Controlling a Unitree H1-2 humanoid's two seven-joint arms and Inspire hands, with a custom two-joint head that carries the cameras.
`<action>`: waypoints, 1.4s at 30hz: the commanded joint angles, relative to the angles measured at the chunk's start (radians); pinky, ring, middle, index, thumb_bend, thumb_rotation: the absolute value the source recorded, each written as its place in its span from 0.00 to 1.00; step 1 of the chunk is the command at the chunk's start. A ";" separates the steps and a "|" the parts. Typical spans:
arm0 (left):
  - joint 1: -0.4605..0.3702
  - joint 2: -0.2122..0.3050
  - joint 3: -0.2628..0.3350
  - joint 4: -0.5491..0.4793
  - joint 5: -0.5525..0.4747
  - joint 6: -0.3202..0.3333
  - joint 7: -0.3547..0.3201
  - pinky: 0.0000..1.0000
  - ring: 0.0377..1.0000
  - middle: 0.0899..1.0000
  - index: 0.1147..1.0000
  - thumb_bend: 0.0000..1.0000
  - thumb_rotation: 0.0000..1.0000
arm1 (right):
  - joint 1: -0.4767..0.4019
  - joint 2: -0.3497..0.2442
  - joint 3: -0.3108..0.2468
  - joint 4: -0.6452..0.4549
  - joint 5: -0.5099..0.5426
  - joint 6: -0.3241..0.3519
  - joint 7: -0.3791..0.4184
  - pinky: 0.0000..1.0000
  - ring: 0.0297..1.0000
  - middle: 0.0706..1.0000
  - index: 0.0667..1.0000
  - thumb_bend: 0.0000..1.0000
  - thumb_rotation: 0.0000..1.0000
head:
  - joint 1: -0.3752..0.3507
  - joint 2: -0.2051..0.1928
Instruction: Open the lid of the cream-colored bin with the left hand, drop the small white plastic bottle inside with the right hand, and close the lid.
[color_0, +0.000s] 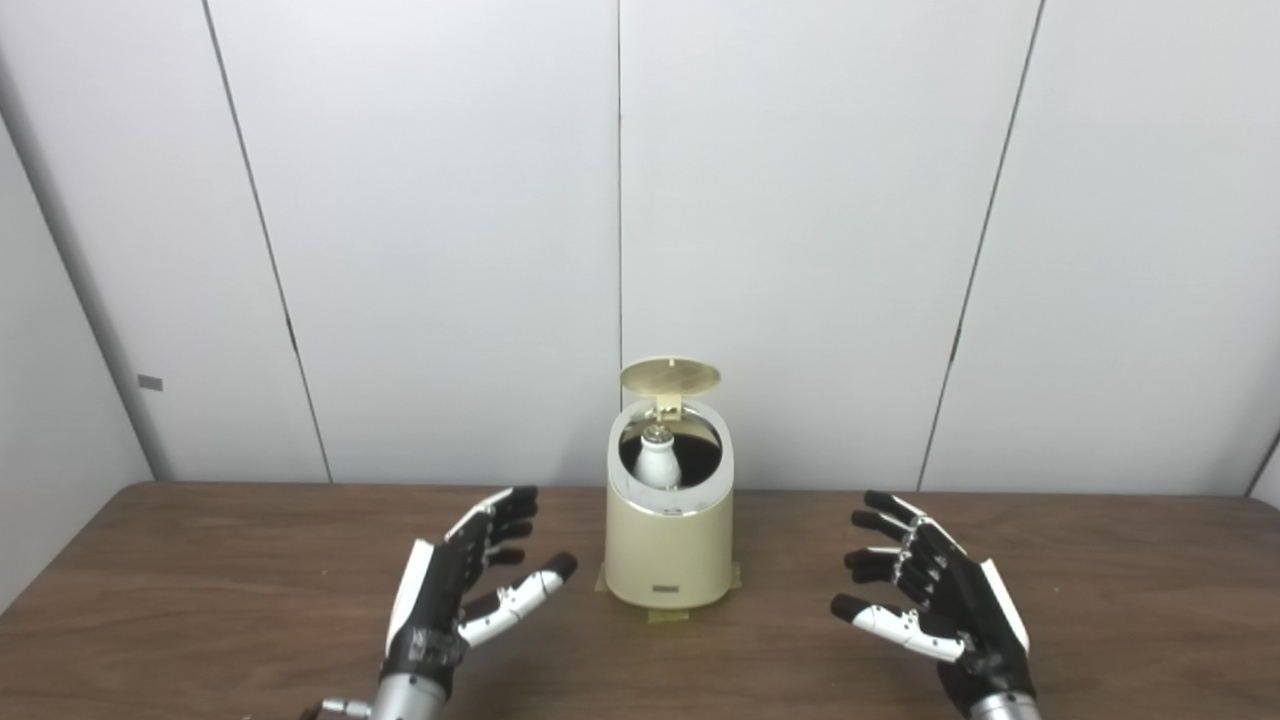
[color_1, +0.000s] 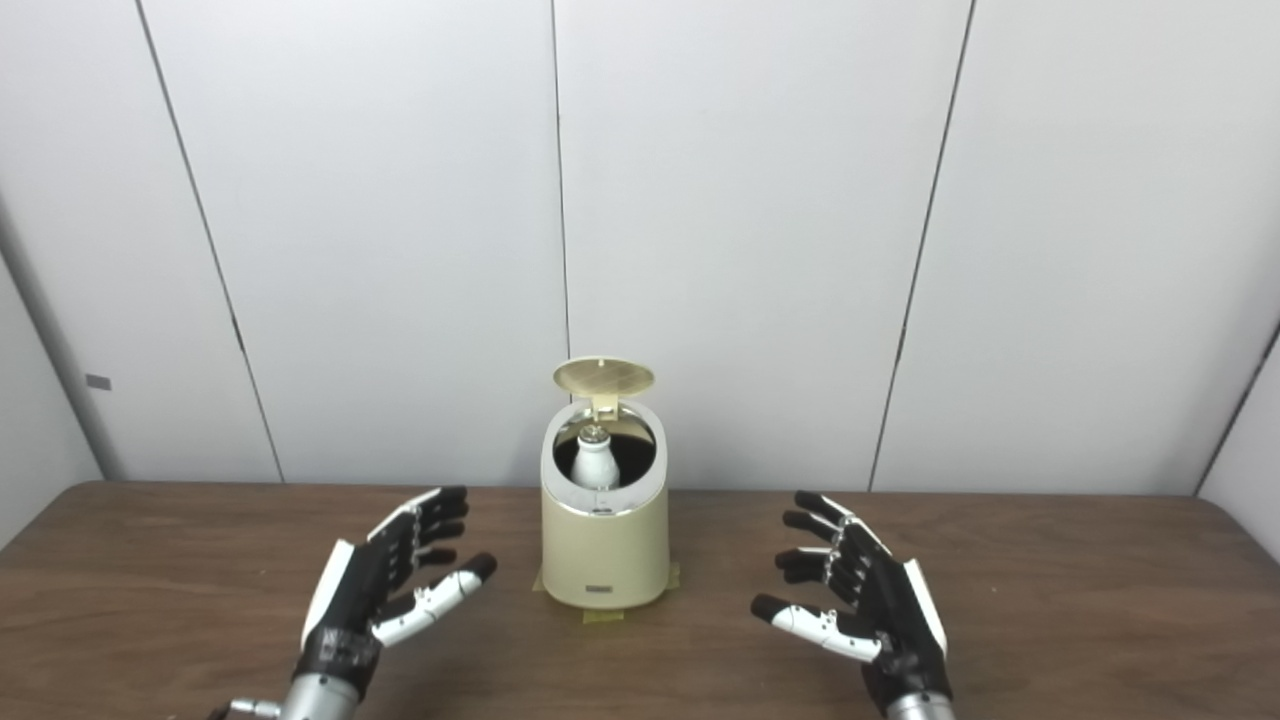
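1. While the lid (color_0: 669, 375) stands raised on its hinge at the back of the cream-colored bin (color_0: 668, 555), the small white plastic bottle (color_0: 657, 460) is already inside, upright in the dark opening with its cap showing just below the rim.
2. Judging from this, opening and dropping are done; the step in hand is closing the lid.
3. The bin sits near the middle of the surface (color_0: 200, 560), closer to the far edge than the near one, on patches of yellowish tape (color_0: 668, 614) that show at its base.
4. The left hand (color_0: 465, 590) hovers left of the bin, towards the near edge, fingers spread wide and holding nothing; it does not touch the bin.
5. The right hand (color_0: 930, 600) mirrors it on the bin's right side, also spread wide and empty, farther from the bin than the left.
6. The next move likely calls for the left hand to rise above the bin, reach the top or back of the raised lid, and press it forward and down until it seats on the rim. The lid is thin and hinged, so a light push should do; too hard a sideways push could shift the bin despite the tape.
7. Count: one bin, one lid, one bottle, two hands. Nothing else on the surface can be made out.
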 joint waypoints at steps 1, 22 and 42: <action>-0.099 0.014 -0.007 -0.044 0.021 0.021 -0.014 0.80 0.84 0.83 0.84 0.83 0.45 | -0.029 -0.001 -0.013 -0.024 0.014 -0.047 -0.007 0.56 0.57 0.74 0.79 0.77 0.13 | 0.001 0.001; -0.497 0.112 -0.153 0.182 0.169 0.089 -0.159 0.95 1.00 0.99 0.94 0.97 0.55 | -0.010 0.014 0.008 -0.091 -0.023 -0.005 -0.019 0.55 0.57 0.72 0.74 0.82 0.16 | -0.012 -0.027; -0.504 0.183 -0.283 0.189 0.356 0.081 -0.237 1.00 1.00 0.79 0.74 0.97 0.50 | -0.003 0.032 0.019 -0.130 -0.085 0.032 -0.057 0.56 0.61 0.71 0.72 0.80 0.15 | -0.023 -0.028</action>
